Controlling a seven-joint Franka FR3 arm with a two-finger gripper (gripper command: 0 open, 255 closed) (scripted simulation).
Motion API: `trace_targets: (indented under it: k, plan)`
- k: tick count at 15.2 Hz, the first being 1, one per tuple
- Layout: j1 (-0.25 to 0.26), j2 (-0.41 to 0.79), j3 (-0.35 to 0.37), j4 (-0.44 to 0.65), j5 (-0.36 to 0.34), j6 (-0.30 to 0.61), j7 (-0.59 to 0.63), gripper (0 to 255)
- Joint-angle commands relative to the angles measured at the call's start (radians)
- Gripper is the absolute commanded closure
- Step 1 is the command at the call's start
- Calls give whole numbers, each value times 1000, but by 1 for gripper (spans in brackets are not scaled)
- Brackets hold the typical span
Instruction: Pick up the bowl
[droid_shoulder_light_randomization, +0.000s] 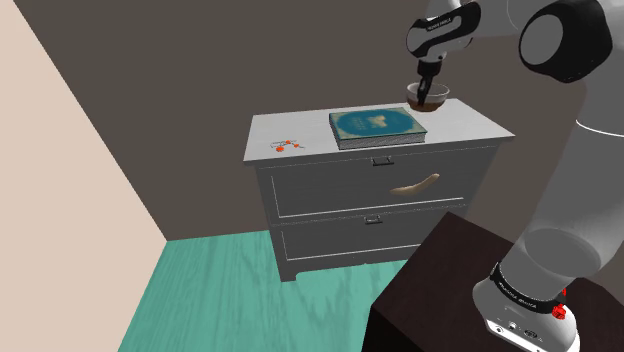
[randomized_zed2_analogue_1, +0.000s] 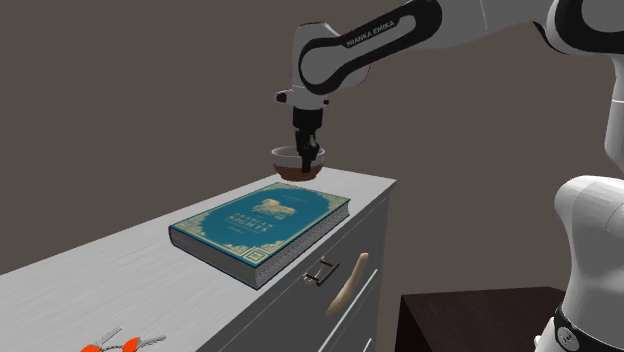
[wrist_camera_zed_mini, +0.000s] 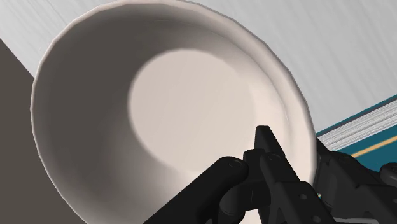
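The bowl is small, white inside and brownish underneath. It hangs just above the far corner of the white dresser top. My black gripper comes down from above and is shut on the bowl's rim. In the wrist view the bowl's pale inside lies close before the camera. There the gripper clasps the rim, one finger inside and the other outside.
A teal book lies on the dresser beside the bowl. Orange-tagged keys lie at the other end. The dresser has two drawers with handles. My dark stand is in front, over a teal floor.
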Motion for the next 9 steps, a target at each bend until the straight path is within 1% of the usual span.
trace_targets:
  k: [1, 7, 9]
  plan:
    - [0, -6, -1, 23, -3, -28, 0, 255]
    - [0, -13, -3, 95, -6, -106, -3, 255]
    - [0, -14, -3, 97, -6, -108, -3, 255]
